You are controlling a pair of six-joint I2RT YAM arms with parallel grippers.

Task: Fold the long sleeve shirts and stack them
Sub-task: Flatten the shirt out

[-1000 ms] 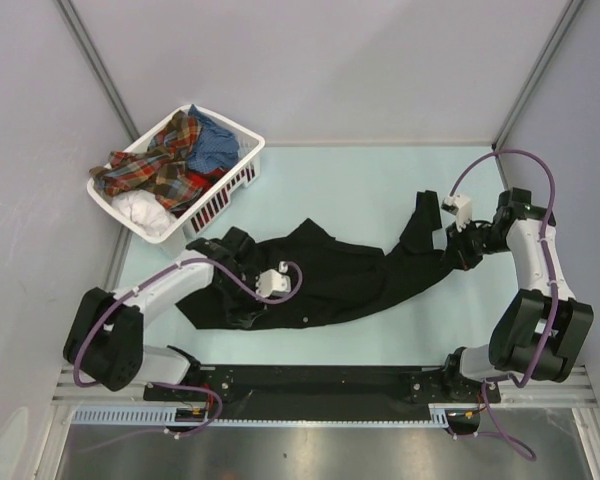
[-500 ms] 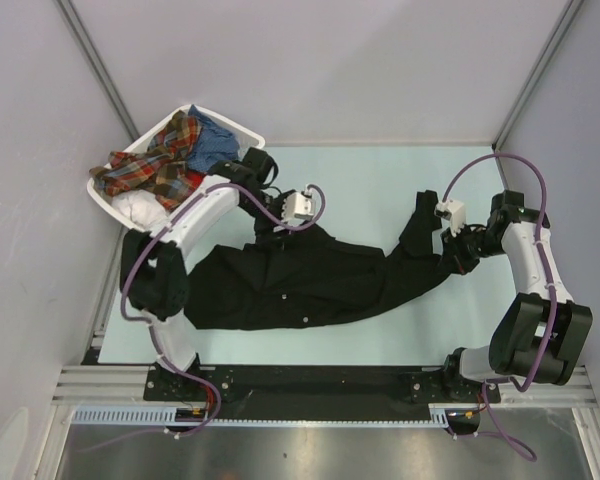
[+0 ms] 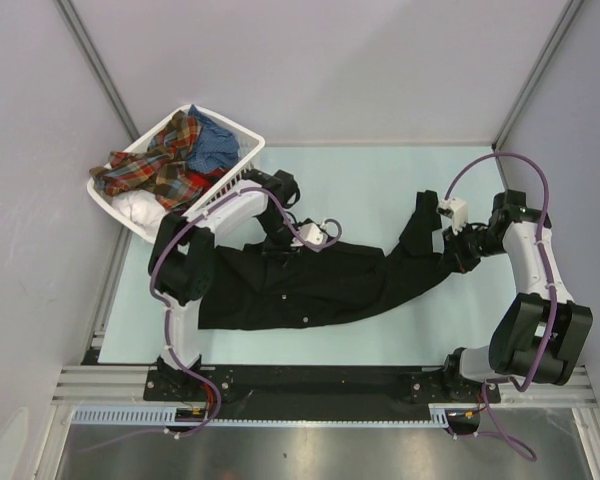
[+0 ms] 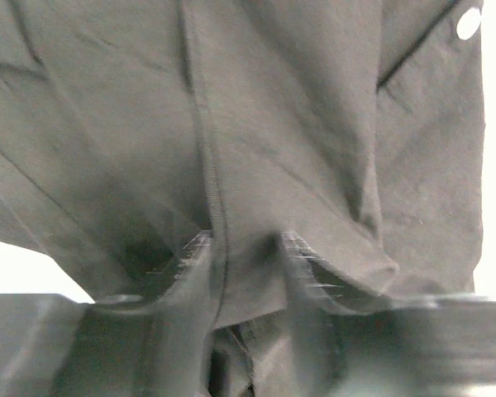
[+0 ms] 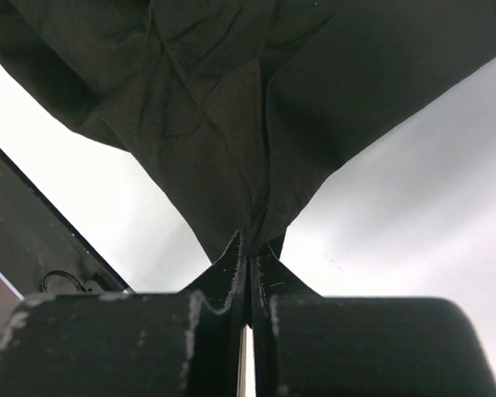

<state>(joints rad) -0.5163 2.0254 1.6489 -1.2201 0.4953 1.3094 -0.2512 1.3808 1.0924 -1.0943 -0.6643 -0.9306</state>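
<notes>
We saw the table [image 3: 380, 180] with the black shirt [image 3: 320, 285] spread across its middle, an arm at each end.
The white basket [image 3: 232, 188] sat at the far-left corner holding the plaid shirt [image 3: 155, 160], blue shirt [image 3: 215, 148] and white shirt [image 3: 140, 210]; right gripper [image 5: 250, 244] was clamped tight on a bunch of black cloth at the shirt's right end; left gripper [image 4: 244, 240] sat on its upper-left edge, fingers [image 4: 194, 256] apart astride a seam fold; we couldn't tell if they'd gripped it.
</notes>
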